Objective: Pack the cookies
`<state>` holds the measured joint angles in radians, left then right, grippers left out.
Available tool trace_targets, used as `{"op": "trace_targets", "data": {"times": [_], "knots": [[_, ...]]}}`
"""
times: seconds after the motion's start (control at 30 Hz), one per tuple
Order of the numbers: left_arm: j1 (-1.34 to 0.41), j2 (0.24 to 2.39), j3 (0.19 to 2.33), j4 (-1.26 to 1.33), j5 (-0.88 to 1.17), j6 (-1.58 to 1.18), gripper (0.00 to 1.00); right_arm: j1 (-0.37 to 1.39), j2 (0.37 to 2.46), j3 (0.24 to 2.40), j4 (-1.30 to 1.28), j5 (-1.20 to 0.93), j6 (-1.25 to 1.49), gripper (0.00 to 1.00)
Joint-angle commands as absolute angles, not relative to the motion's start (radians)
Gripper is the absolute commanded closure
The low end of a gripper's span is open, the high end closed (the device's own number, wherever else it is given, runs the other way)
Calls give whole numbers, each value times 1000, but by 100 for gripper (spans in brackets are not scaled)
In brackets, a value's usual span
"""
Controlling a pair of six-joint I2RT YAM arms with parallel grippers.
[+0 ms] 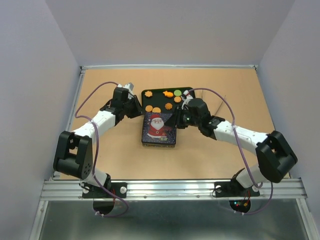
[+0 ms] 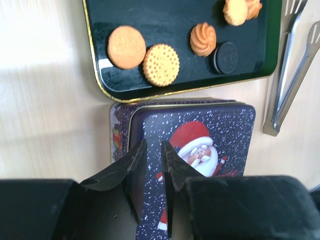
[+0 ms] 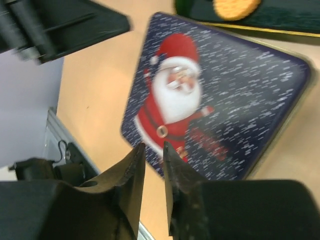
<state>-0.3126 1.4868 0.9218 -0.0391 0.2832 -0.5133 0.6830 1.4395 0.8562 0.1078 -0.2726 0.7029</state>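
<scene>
Several cookies (image 1: 168, 93), orange, green and dark, lie loose on a black tray (image 1: 160, 100) behind a shut Santa tin (image 1: 159, 129). In the left wrist view I see a plain round cookie (image 2: 126, 47), a dotted one (image 2: 161, 64), a swirl (image 2: 203, 39) and a dark sandwich cookie (image 2: 226, 57) on the tray (image 2: 150, 20). My left gripper (image 2: 154, 145) hovers over the tin lid's (image 2: 220, 130) left part. Its jaws are a narrow gap apart and empty. My right gripper (image 3: 153, 146) hangs above the tin (image 3: 240, 90), narrowly open and empty. That view is blurred.
Metal tongs (image 2: 290, 65) lie on the table right of the tray and tin. The tin's box sticks out slightly left of its lid. The left arm (image 3: 60, 20) shows at the top left of the right wrist view. White walls fence the brown table (image 1: 105, 145).
</scene>
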Motion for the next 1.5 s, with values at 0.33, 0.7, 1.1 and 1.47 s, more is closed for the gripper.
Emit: {"op": "trace_targets", "data": {"times": [0.33,0.7,1.1,1.47], "knots": [[-316,1525,992,-43,268,-485,79,551,1588,1000,54,-202,710,98],[-316,1540,991,-11,299,-482,87,523,1638,1002,52,-215,695,100],[-316,1577,997,57,336,-471,89,500,1692,1023,54,-224,684,100],[-316,1684,974,104,350,-476,91,480,1749,1026,54,-235,683,100]]}}
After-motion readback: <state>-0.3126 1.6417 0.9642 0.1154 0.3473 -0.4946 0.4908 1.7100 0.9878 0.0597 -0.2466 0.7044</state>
